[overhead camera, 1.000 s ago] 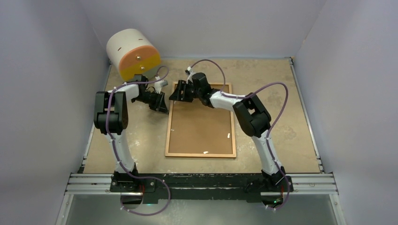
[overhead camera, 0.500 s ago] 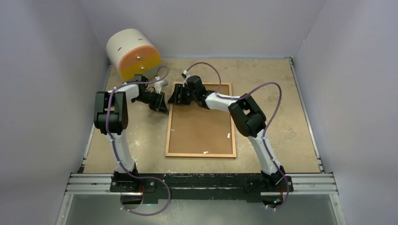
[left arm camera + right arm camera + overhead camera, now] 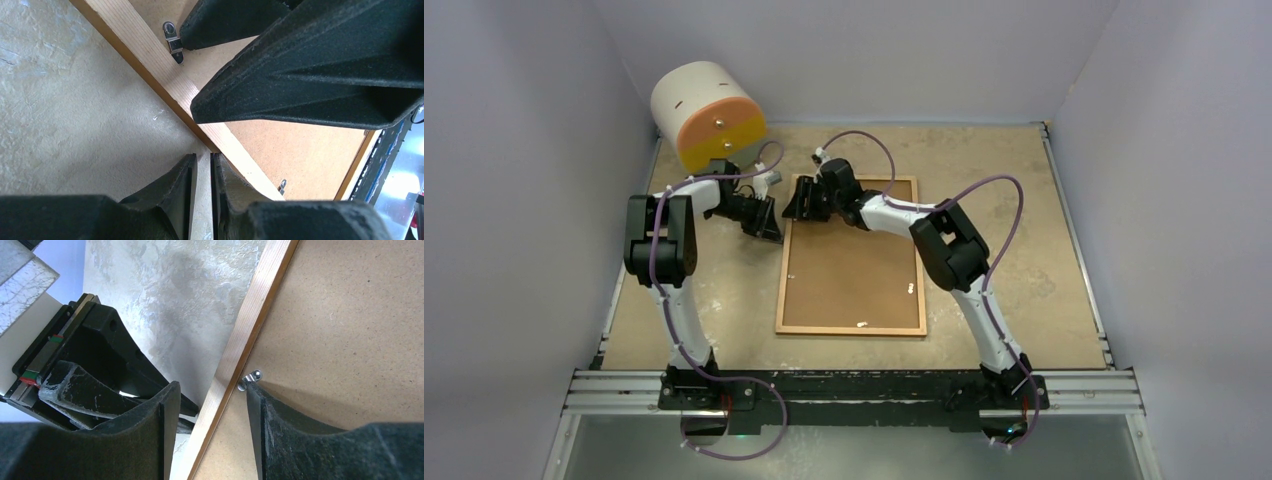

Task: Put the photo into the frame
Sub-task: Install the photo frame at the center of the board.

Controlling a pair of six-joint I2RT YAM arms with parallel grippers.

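Left gripper [image 3: 769, 228], top view: low, just outside the frame's [image 3: 852, 330] left rail, near the far corner. Right gripper [image 3: 796, 205] over that corner. Frame lies back up, mid-table [image 3: 1024, 220], board [image 3: 849, 265] in it.
Left wrist: fingers [image 3: 172, 187] nearly together, thin slit, nothing seen in it.
Right wrist: jaws half apart, straddling the rail, one fingertip [image 3: 270, 415] at a clip [image 3: 250, 379], gripping nothing.

Orange-brown frame [image 3: 851, 329], plain brown backing board [image 3: 849, 265]
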